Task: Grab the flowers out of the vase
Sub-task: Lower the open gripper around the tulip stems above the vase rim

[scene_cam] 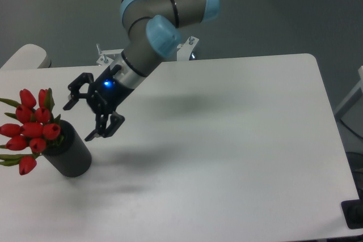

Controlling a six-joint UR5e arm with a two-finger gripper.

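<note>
The flowers (pixel 31 126), a bunch of red tulip buds with green leaves, lean out to the left from the vase (pixel 71 152), a dark grey cylinder tilted near the table's left front. My gripper (pixel 77 121) hangs open just right of the buds and above the vase's rim, its fingers spread with nothing between them. It does not touch the flowers.
The white table (pixel 227 140) stretches to the right. The arm's base (pixel 144 24) stands behind the table's far edge. A pale rounded object (pixel 25 56) lies at the far left, and a dark object (pixel 354 213) sits at the bottom right corner.
</note>
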